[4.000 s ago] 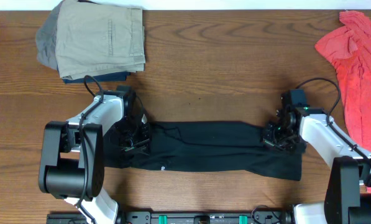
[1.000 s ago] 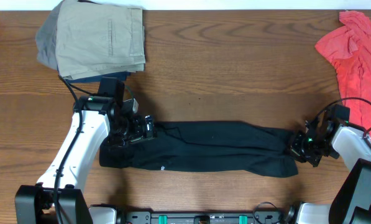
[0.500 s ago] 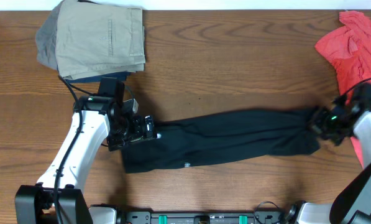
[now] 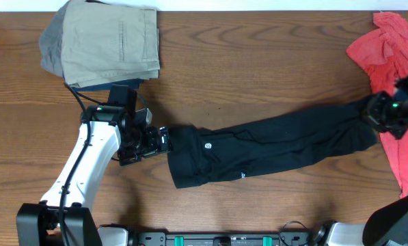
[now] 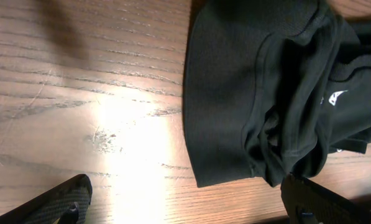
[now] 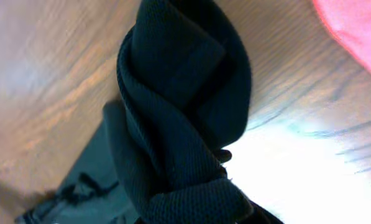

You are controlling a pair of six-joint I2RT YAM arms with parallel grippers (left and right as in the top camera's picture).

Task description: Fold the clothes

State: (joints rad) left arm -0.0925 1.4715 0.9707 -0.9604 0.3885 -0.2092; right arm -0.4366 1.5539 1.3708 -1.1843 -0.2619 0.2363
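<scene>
Black shirt [image 4: 272,147] lies rolled into a long, narrow band on the wooden tabletop [image 4: 258,68]. It runs slantwise, with the left end nearer my side and the right end farther back. A small white logo [image 4: 208,145] faces up near the left end, and the fabric there is folded over itself in soft creases, seams showing in the left wrist view.

My left tool [image 4: 161,140] sits just beside that left end with its fingers spread wide and nothing between them. From its own camera I see bare wood and the shirt's edge; I cannot tell whether a finger touches the cloth.

My right tool [image 4: 385,113] is clamped tight on the shirt's right end. The fabric there is twisted into a thick knot-like bunch that fills the right wrist view.

Just past that tool, a crumpled coral-red shirt [image 4: 388,61] lies along the right edge of the tabletop, close enough to crowd the grip.

Farthest away, at the back left, is a folded khaki garment [image 4: 111,44] stacked on grey [image 4: 50,51] and navy [image 4: 115,83] pieces, well apart from the black shirt.
</scene>
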